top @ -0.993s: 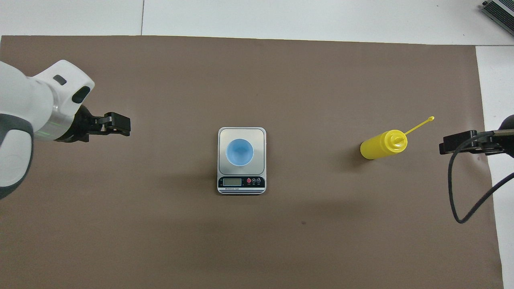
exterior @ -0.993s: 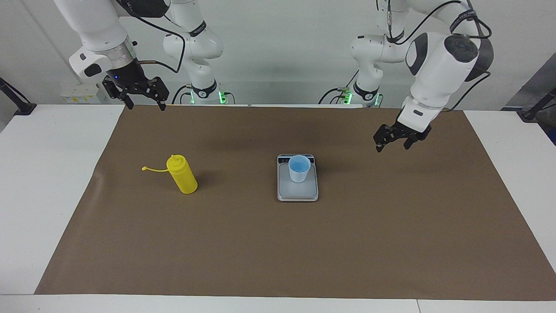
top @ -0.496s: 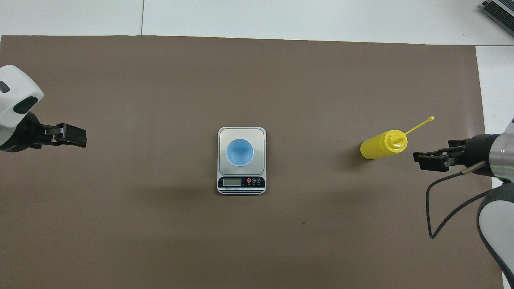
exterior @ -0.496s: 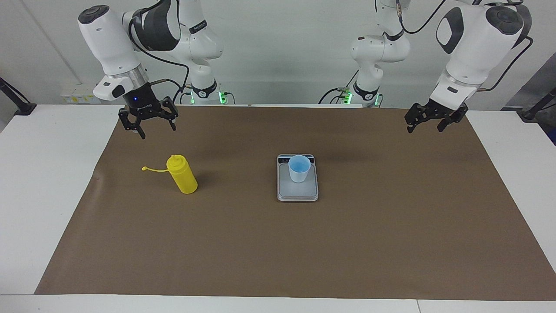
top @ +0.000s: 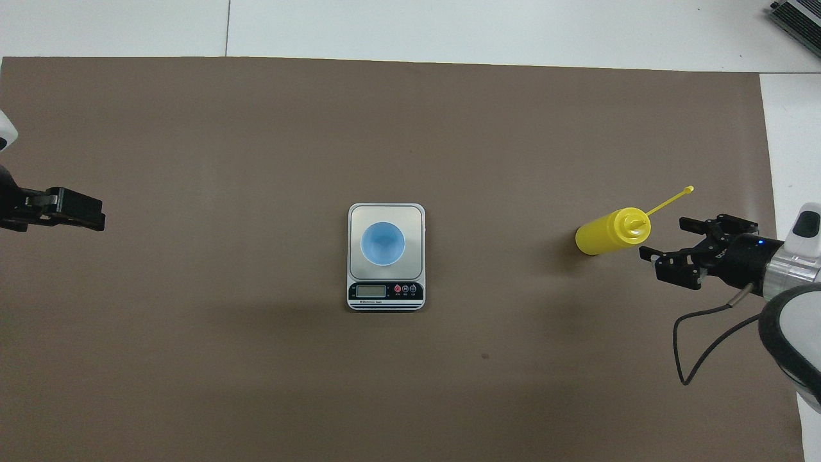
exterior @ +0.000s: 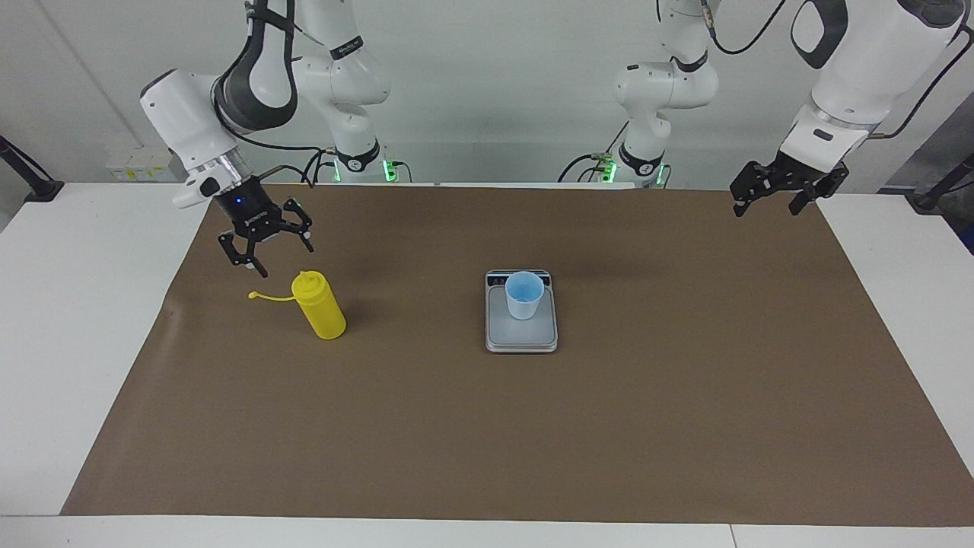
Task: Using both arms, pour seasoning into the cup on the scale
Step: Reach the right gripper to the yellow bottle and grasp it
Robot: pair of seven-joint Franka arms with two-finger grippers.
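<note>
Judging by its thin plastic wall, the yellow squeeze bottle (exterior: 320,308) will be light and will give under pressure, so I would take it around the middle of its cylindrical body, below the conical nozzle, and close only firmly enough to lift it; a harder grip could push seasoning out early, and the smooth surface may let it slip if I hold too loosely. It stands upright on the brown mat (exterior: 487,426) toward my right arm's end of the table, with its thin cap strap (exterior: 268,296) sticking out sideways from the top, something I would keep clear of my fingers. My right gripper (exterior: 266,246) hangs in the air just beside the bottle's top, not touching it, wrist angled downward, jaws spread wide. The pale blue cup (exterior: 524,294) stands upright on the grey plate of the digital scale (exterior: 521,335) at the middle of the mat, well apart from the bottle; it looks light and easy to tip, so my left arm may need to steady it. My left gripper (exterior: 787,186) waits raised over the mat's edge at its own end, fingers parted, holding nothing.
</note>
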